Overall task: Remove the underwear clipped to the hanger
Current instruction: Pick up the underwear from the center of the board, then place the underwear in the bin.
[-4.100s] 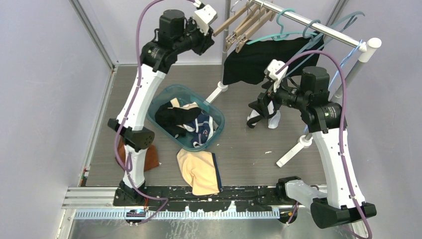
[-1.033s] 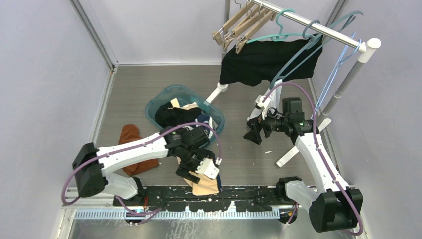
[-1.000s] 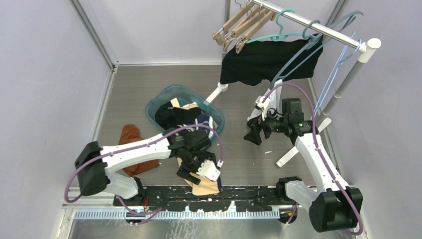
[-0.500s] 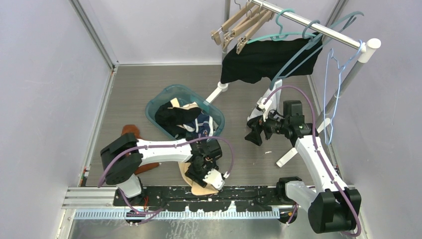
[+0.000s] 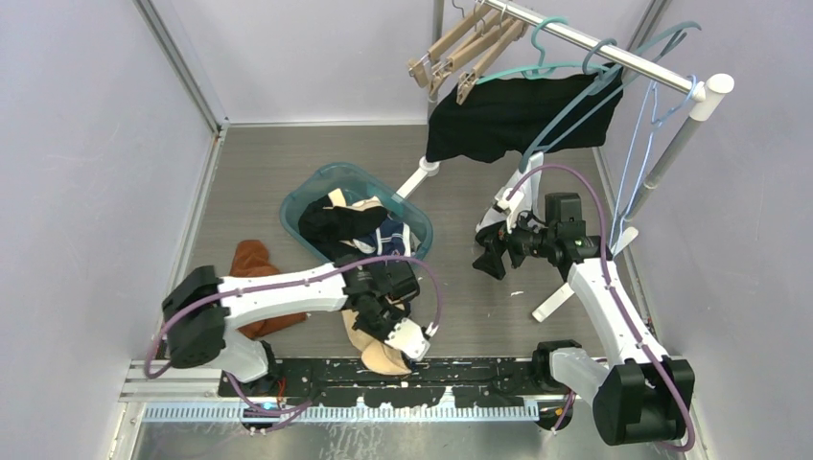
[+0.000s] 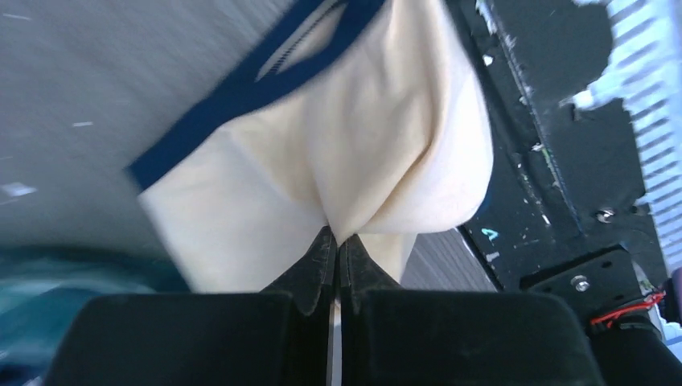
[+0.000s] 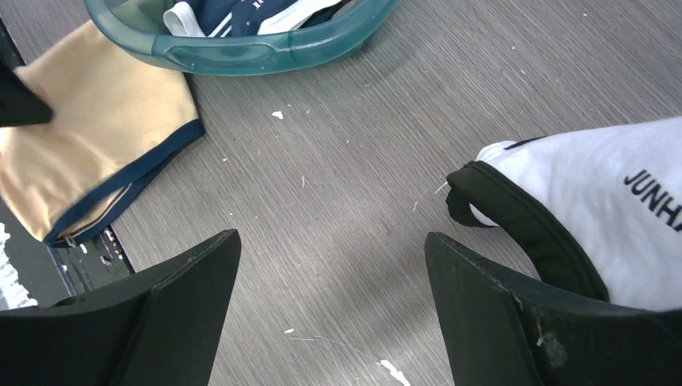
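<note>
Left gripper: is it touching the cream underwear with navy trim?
Touching. The left wrist view shows the left gripper with its fingertips closed on a pinched fold of the cream underwear.

Grey table (image 5: 479, 316) carries teal basin (image 7: 265, 50); cream underwear (image 7: 88, 137); brown cloth (image 5: 251, 264).

I counted one basin (image 5: 299, 201), one rack (image 5: 623, 59), two teal hangers (image 5: 537, 38), one blue wire hanger (image 5: 636, 144) (wooden ones (image 5: 460, 48) were too bunched), and two garments (image 5: 251, 264) on the floor (image 5: 288, 153).
</note>
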Robot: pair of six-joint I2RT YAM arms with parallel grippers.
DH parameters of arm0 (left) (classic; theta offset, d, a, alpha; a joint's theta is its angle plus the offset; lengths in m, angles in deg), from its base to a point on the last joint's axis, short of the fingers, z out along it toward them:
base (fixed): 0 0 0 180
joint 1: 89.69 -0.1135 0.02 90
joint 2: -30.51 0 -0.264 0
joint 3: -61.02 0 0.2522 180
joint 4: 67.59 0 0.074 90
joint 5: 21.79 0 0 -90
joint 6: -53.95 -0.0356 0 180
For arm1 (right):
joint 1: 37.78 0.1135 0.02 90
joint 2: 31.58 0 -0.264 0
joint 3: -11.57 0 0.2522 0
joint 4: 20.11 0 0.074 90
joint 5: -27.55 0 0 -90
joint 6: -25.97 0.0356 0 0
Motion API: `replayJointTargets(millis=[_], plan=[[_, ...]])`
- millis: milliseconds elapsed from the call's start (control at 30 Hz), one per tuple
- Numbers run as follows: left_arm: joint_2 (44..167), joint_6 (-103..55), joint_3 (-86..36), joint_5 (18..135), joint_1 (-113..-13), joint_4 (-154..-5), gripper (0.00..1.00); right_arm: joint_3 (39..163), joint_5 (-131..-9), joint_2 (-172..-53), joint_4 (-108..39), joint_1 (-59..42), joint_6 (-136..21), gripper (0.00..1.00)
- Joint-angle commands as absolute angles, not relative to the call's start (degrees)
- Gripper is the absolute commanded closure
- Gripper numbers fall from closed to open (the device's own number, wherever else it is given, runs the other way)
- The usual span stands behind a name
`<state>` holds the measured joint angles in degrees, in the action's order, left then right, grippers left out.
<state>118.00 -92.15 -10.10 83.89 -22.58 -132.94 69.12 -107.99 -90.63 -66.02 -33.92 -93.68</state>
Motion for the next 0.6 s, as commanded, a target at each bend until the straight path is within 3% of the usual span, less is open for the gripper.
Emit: replayJointTargets(millis=[0,167,567], plan=[[110.44,-89.40,-21.52,89.29,-23.54,-143.21,1.00,69.82,-107.84,-90.08,-64.13,-35.20,-94.19,0.10],[108.61,-83.91,-36.23,90.37,-27.26,-150.65,1.00,69.80,-108.22,-89.36,-64.11,-36.99,-94.15,0.10],[109.15,-80.09,-57.26,68.09,-37.25,-146.13,1.00,69.89,-109.28,-89.79,-64.11,-38.09,-93.89,0.10]])
